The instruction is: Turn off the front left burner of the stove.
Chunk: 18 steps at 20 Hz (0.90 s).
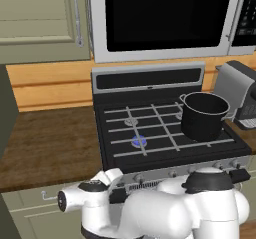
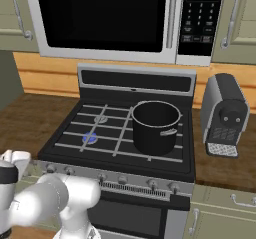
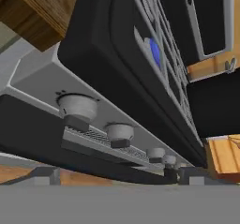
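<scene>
The stove (image 1: 148,79) (image 2: 135,80) has a black cooktop under thin grey grates. Its front left burner (image 1: 139,141) (image 2: 90,137) glows blue, and that glow (image 3: 153,52) shows through the grate bars in the rolled hand view. Round knobs line the steel front panel (image 2: 101,176). My gripper (image 3: 117,176) is open, low in front of the panel's left end, fingertips wide apart with nothing between them. The nearest knob (image 3: 77,106) and a second knob (image 3: 119,131) lie a short way ahead of the fingertips, untouched.
A black pot (image 1: 204,115) (image 2: 155,127) stands on the right side of the cooktop. A coffee machine (image 2: 225,113) sits on the wooden counter to the right. The microwave (image 2: 105,15) hangs above the stove. Cabinet drawers lie below the counter.
</scene>
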Available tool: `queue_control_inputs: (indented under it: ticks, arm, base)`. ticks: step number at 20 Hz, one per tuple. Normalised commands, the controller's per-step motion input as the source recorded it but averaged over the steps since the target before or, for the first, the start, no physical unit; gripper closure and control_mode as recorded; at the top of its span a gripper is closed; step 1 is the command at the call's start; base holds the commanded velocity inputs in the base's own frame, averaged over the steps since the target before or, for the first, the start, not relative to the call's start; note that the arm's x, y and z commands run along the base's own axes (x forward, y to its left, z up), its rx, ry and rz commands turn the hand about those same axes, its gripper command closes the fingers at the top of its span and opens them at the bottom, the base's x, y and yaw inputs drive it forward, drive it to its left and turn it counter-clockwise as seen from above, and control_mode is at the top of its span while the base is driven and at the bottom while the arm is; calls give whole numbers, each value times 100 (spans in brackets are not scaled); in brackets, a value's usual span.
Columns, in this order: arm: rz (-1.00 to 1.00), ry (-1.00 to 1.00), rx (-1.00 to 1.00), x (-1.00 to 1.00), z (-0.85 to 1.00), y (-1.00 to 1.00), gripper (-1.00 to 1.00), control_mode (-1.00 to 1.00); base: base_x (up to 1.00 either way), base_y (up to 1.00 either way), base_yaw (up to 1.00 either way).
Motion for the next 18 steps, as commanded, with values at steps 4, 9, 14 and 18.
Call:
queue_control_inputs:
  ticks: [4,9,14,18]
  arm:
    - [7,-16,0,5,-9,-2,-100,-100]
    - [0,0,0,9,-20,-1,-100,-100]
    - [2,2,0,0,-24,0,-100,-100]
    - [7,1,0,9,-19,-2,-100,-100]
  base:
    - [0,0,0]
    - [0,0,0]
    - [0,0,0]
    - [0,0,0]
